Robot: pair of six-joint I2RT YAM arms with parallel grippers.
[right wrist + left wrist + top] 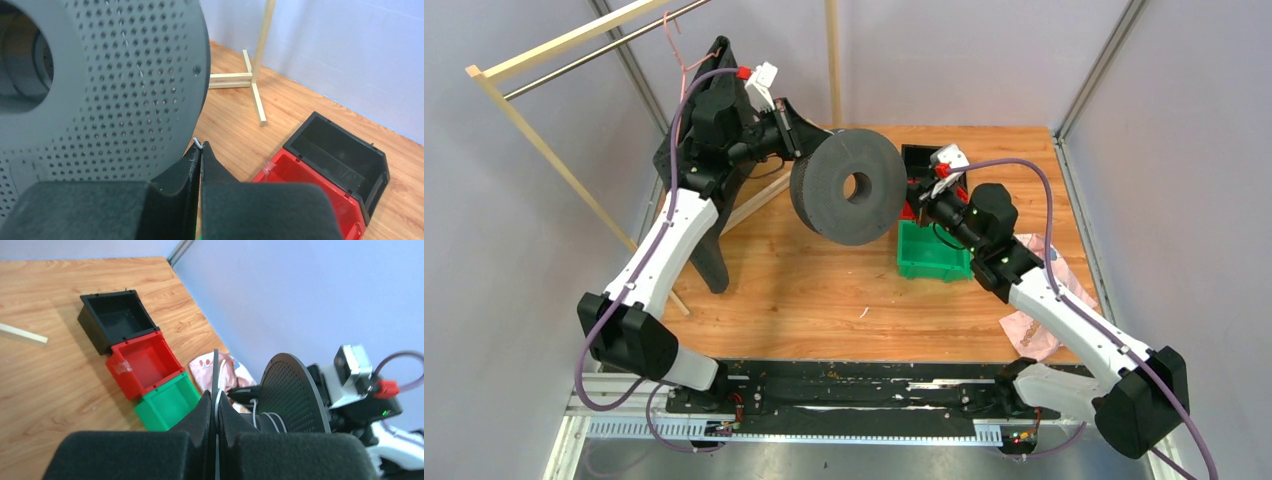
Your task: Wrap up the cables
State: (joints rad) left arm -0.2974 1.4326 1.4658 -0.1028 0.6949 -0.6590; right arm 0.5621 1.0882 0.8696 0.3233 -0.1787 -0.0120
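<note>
Reel point(824, 215) held on edge above the desk point(804, 300), its rim clamped in the shut left fingers point(202, 410); cables point(267, 421) lie on its core between the flanges, a free end point(196, 142) pinched in the closed right fingers point(187, 165). Steady tension is advised while the end is led round the core; the hub axis runs roughly level, arm to arm, with the tip pointed sideways at the perforated flange.

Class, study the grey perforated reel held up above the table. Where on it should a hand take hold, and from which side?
Pinch the thin rim of one flange, coming edge-on from outside the reel, one finger on each face. The drum looks too broad to span, and cable lies wound on the core. The left hand grips this way.
</note>
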